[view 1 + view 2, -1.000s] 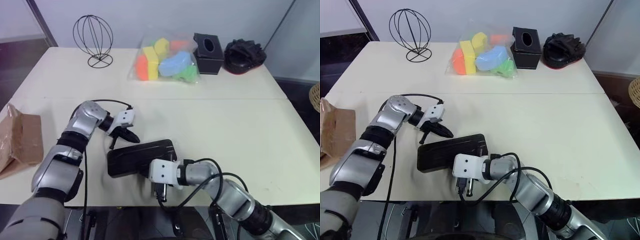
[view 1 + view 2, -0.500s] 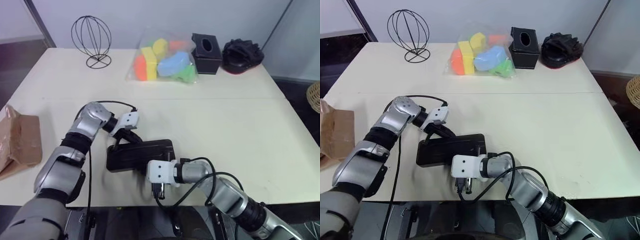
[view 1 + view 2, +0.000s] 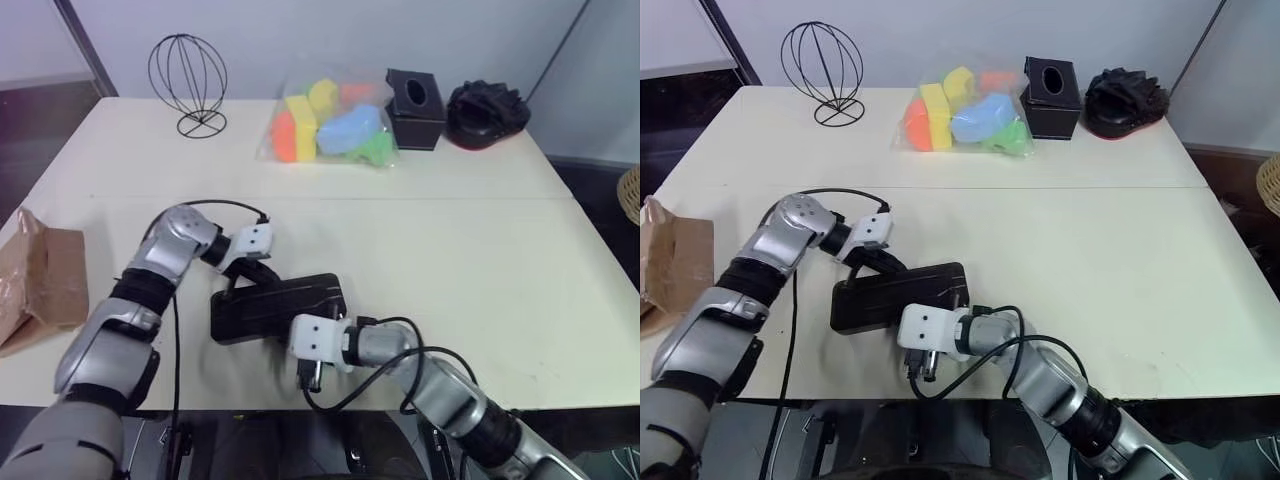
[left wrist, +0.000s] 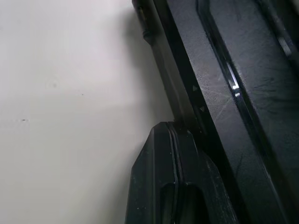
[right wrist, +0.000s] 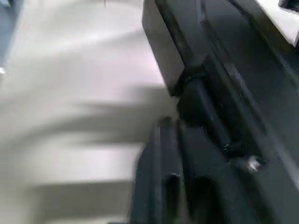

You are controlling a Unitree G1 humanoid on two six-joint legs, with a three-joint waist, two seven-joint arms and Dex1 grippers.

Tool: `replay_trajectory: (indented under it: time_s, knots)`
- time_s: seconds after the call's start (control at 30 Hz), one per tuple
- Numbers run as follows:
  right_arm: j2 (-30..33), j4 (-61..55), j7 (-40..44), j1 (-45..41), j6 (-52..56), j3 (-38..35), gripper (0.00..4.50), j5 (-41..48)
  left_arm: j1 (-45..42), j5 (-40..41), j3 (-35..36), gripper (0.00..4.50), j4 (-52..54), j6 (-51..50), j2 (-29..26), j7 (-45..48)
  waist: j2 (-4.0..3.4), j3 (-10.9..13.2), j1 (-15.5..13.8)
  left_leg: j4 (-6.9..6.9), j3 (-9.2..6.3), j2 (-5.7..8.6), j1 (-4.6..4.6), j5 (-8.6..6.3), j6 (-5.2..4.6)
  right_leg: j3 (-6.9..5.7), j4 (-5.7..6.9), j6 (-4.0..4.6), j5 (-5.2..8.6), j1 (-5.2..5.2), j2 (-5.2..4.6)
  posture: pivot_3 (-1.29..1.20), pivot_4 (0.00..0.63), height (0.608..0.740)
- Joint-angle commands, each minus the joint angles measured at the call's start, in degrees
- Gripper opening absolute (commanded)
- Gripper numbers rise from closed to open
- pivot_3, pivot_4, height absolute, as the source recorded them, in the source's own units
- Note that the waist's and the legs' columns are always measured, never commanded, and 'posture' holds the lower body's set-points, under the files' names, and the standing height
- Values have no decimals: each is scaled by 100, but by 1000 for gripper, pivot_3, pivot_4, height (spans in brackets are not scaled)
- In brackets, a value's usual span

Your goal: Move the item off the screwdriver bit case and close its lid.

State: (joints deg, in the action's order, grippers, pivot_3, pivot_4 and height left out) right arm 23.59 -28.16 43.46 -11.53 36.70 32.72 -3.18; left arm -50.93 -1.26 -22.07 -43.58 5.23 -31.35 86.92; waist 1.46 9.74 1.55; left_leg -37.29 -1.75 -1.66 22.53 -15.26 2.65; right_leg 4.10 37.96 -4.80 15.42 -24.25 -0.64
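We see the screwdriver bit case closed; left gripper seemingly pinched together at its far edge, holding nothing; right gripper: can't tell.

Glossy dark plastic screwdriver bit case, crumpled matt brown paper bag, smooth matt table

Both arms wear rounded silver-grey metal shells, split by black joint bands. Each wrist ends in a white boxy block with small dark screw dots — the left gripper and the right gripper have black fingers. Thin black cables loop loose from the forearms to the wrists — one per arm.
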Motion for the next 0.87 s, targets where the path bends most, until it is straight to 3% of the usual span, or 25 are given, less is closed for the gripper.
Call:
replay_trajectory:
  time_s: [0.03, 0.17, 0.2, 0.37, 0.4, 0.5, 0.57, 0.7, 0.87]
  knots:
    - [347, -1591, 725, 616, 1427, -1257, 2219, 1734, -209, -396, 37, 1148, -861, 489, -305, -191, 4, 0, -41, -1, 1, 0, -2, 0, 0, 1, -7, -1, 0, 6, 0, 0, 150, 737]
    - [829, -2246, 1073, 767, 2371, -2838, 4303, 3052, -384, 25, 455, 3047, -791, 469, -965, 258, 13, 10, 143, 4, -3, -13, -11, 0, -1, 1, -2, 6, -2, 5, 16, 0, 150, 737]
    - [1024, -2273, 1182, 728, 2515, -3303, 4411, 3344, -344, 288, 555, 3055, -513, 278, -1234, 411, 18, 20, 179, 6, -2, -15, -14, 0, -1, 2, 2, 10, -4, 2, 18, 0, 150, 737]
    - [2304, -1858, 1868, 538, 2561, -5105, 4411, 4248, 763, 2225, 1141, 3055, 2183, -1584, -3008, 558, 21, 73, 249, 11, 3, -19, -8, 0, 0, 3, 7, 12, -3, -10, 12, 0, 150, 737]
    - [2599, -1700, 2033, 517, 2488, -5413, 4411, 4327, 1199, 2703, 1525, 3055, 2801, -2095, -3448, 558, 19, 82, 251, 18, 4, -19, -5, 0, 0, 3, 6, 9, -1, -10, 5, 0, 150, 737]
    - [3210, -1341, 2383, 607, 2207, -5906, 4411, 4441, 2586, 3290, 2892, 3055, 4026, -2926, -4073, 439, 14, 97, 191, 22, 6, -22, 0, -4, -4, 2, 1, -1, 10, -13, -7, 0, 150, 737]
    - [3461, -1142, 2534, 662, 2029, -6060, 4411, 4466, 3667, 3323, 3972, 3055, 4752, -3224, -4083, 174, -5, 110, 144, 23, 8, -20, -1, -7, -8, -1, -1, -1, 17, -11, -12, 0, 150, 737]
    - [3611, -880, 2515, 629, 1684, -5895, 4411, 4475, 4929, 3430, 5234, 3055, 5817, -3783, -3643, -426, 6, 126, 66, 15, 12, -16, -2, -7, -7, -2, -4, 14, 28, -7, -10, 0, 150, 737]
    - [3593, -609, 2331, 380, 1355, -5437, 4411, 4416, 5301, 3555, 5617, 3055, 6443, -3914, -3181, -1029, 10, 129, 71, 4, 20, -17, -6, -6, -7, 4, -7, 20, 28, -4, -11, 0, 150, 737]
